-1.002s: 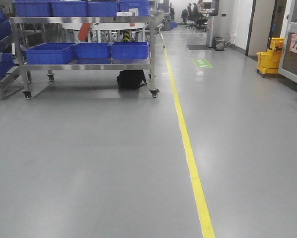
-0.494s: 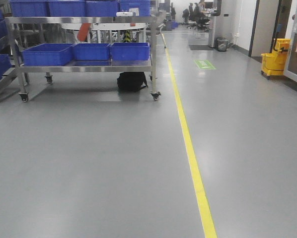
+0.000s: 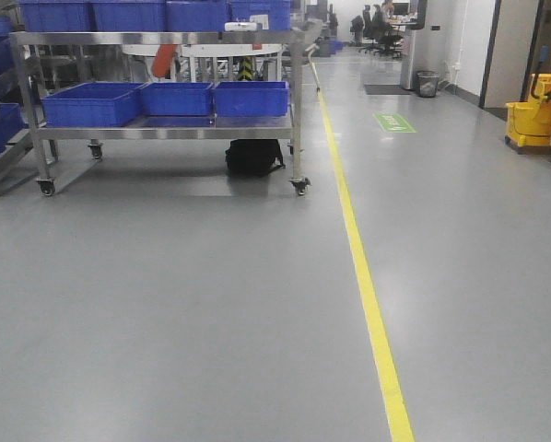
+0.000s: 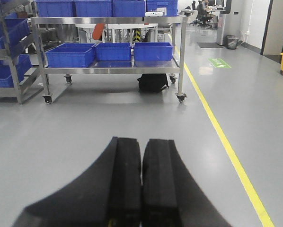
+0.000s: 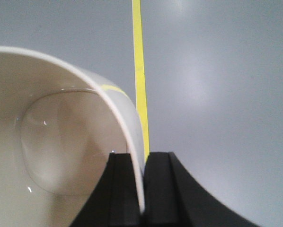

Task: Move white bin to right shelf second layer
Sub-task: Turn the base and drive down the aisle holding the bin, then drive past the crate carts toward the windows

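In the right wrist view, the white bin [image 5: 61, 142] fills the left half, its glossy cream inside facing the camera. My right gripper [image 5: 144, 158] is shut on the bin's thin rim, one finger inside the wall and one outside, and holds it above the grey floor. My left gripper [image 4: 142, 142] is shut with its pads together and nothing between them, pointing over bare floor. Neither gripper shows in the front view. The right shelf second layer is out of view.
A steel trolley on castors [image 3: 165, 132] carrying blue crates [image 3: 174, 97] stands ahead on the left, with a black bag [image 3: 254, 157] under it. A yellow floor line [image 3: 368, 295] runs forward. A yellow mop bucket [image 3: 536, 110] stands far right. A rack with blue crates [image 4: 9, 47] is at the left edge.
The trolley, the yellow line and the mop bucket have shifted right and slightly nearer in the front view, so the base has moved.
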Robot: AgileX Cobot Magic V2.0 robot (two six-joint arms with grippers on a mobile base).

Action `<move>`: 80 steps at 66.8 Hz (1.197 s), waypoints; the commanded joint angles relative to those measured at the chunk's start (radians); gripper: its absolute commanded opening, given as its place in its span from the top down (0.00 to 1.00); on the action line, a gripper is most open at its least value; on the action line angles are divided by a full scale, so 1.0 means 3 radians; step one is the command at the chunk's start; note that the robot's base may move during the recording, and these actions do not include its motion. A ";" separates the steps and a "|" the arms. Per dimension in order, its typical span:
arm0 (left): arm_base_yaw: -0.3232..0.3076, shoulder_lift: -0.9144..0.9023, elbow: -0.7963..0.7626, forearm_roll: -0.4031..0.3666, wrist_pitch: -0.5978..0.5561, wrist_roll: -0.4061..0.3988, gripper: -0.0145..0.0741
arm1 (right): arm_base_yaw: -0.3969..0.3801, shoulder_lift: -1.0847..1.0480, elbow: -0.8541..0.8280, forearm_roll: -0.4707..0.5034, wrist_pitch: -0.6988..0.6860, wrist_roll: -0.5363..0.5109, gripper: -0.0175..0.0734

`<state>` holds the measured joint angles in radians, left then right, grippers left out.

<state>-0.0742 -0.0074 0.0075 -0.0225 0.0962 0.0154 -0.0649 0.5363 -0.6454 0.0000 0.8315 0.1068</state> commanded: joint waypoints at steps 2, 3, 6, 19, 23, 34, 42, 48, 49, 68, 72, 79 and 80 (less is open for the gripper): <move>-0.0004 -0.0060 0.0123 -0.0021 -0.0288 -0.0010 0.74 | -0.0018 0.0001 -0.0099 0.0027 -0.0287 -0.0013 0.75; -0.0004 -0.0060 0.0123 -0.0021 -0.0288 -0.0010 0.74 | -0.0018 0.0001 -0.0099 0.0027 -0.0287 -0.0013 0.75; -0.0004 -0.0060 0.0123 -0.0021 -0.0288 -0.0010 0.74 | -0.0018 0.0001 -0.0099 0.0027 -0.0287 -0.0013 0.75; -0.0004 -0.0060 0.0123 -0.0021 -0.0288 -0.0010 0.74 | -0.0018 0.0001 -0.0099 0.0027 -0.0287 -0.0013 0.75; -0.0004 -0.0060 0.0123 -0.0021 -0.0288 -0.0010 0.74 | -0.0018 0.0001 -0.0099 0.0027 -0.0287 -0.0013 0.75; -0.0004 -0.0060 0.0123 -0.0021 -0.0288 -0.0010 0.74 | -0.0018 0.0001 -0.0099 0.0027 -0.0287 -0.0013 0.75; -0.0004 -0.0060 0.0123 -0.0021 -0.0288 -0.0010 0.74 | -0.0018 0.0001 -0.0099 0.0027 -0.0287 -0.0013 0.75; -0.0004 -0.0060 0.0123 -0.0021 -0.0288 -0.0010 0.74 | -0.0018 0.0001 -0.0099 0.0027 -0.0287 -0.0013 0.75; -0.0004 -0.0060 0.0123 -0.0021 -0.0288 -0.0010 0.74 | -0.0018 0.0001 -0.0099 0.0027 -0.0287 -0.0013 0.75; -0.0004 -0.0060 0.0123 -0.0021 -0.0288 -0.0010 0.74 | -0.0018 0.0001 -0.0099 0.0027 -0.0287 -0.0013 0.75; -0.0004 -0.0060 0.0123 -0.0021 -0.0288 -0.0010 0.74 | -0.0018 0.0001 -0.0099 0.0027 -0.0287 -0.0013 0.75; -0.0004 -0.0060 0.0123 -0.0021 -0.0288 -0.0010 0.74 | -0.0018 0.0001 -0.0099 0.0027 -0.0287 -0.0013 0.75; -0.0004 -0.0060 0.0123 -0.0021 -0.0288 -0.0010 0.74 | -0.0018 0.0001 -0.0099 0.0027 -0.0287 -0.0013 0.75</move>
<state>-0.0742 -0.0074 0.0075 -0.0225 0.0962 0.0154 -0.0649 0.5363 -0.6454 0.0000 0.8315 0.1068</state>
